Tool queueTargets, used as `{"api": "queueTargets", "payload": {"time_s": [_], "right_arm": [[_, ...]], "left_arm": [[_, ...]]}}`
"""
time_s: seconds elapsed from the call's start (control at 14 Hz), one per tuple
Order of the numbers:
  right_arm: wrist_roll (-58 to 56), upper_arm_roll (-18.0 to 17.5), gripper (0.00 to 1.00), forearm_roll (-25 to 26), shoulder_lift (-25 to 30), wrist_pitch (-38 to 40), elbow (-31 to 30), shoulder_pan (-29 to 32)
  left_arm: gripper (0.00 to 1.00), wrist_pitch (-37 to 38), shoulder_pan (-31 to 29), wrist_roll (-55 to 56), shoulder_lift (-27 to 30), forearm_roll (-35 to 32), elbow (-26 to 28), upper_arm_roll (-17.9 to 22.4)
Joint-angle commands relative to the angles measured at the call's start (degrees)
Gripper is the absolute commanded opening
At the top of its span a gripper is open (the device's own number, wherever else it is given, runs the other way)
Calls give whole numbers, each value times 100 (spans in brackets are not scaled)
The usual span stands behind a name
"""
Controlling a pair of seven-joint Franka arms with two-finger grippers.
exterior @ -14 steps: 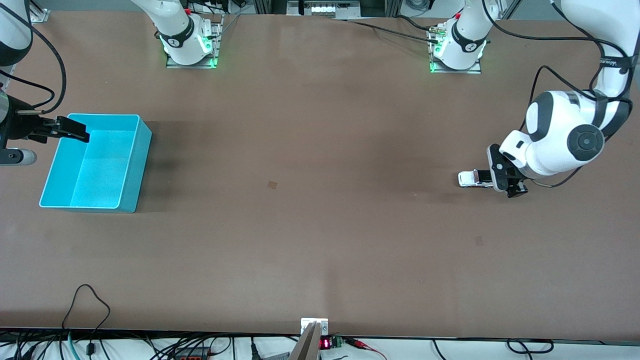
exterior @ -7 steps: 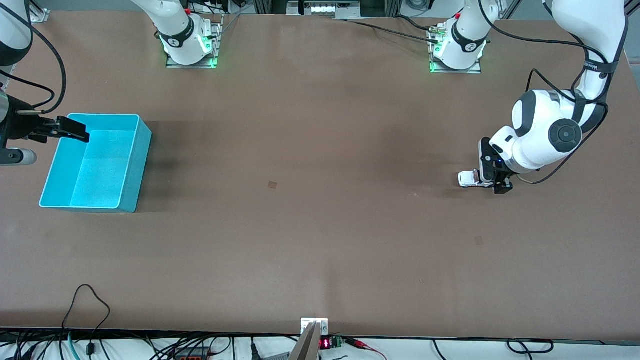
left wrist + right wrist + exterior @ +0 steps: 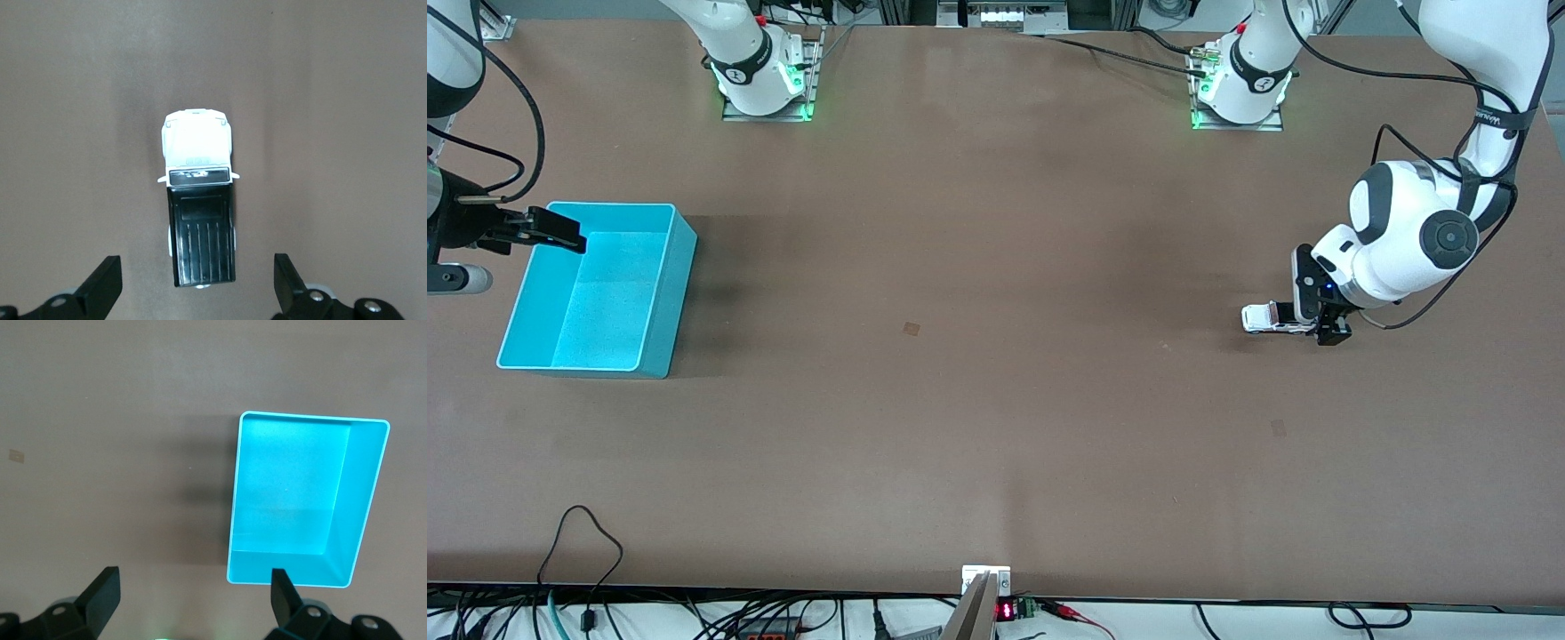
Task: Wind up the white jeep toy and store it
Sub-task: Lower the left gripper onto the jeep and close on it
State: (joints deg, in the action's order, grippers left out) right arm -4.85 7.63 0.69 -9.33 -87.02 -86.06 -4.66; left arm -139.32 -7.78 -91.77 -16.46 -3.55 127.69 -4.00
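The jeep [image 3: 1264,317] is sitting on the desk [image 3: 996,400] toward the left arm's end, well apart from the bin [image 3: 596,289]. It is judged to be light, rigid and smooth-sided, best gripped across the flat flanks of its black roof [image 3: 203,240]. The left gripper [image 3: 197,287] is being held over its rear, jaws spread and touching nothing. The right gripper [image 3: 190,600] is waiting over the bin, jaws released. Bare desk is lying all round the jeep.

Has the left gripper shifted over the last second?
Yes. The left gripper slid along the white jeep toy toward its hood, then eased back; the jeep itself stayed put on the table.
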Motion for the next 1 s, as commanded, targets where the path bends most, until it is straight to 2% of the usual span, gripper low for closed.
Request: {"api": "queueTargets", "payload": {"time_s": [0.0,0.93], "right_arm": [[-78,-24,100,28,125,18,-104,27],[-78,-24,100,37,125,27,-104,18]], "left_arm": [[100,-226,-75,-78,-129,-85,28,-83],[100,-429,-75,-52,-243,-85,256,-162]]}}
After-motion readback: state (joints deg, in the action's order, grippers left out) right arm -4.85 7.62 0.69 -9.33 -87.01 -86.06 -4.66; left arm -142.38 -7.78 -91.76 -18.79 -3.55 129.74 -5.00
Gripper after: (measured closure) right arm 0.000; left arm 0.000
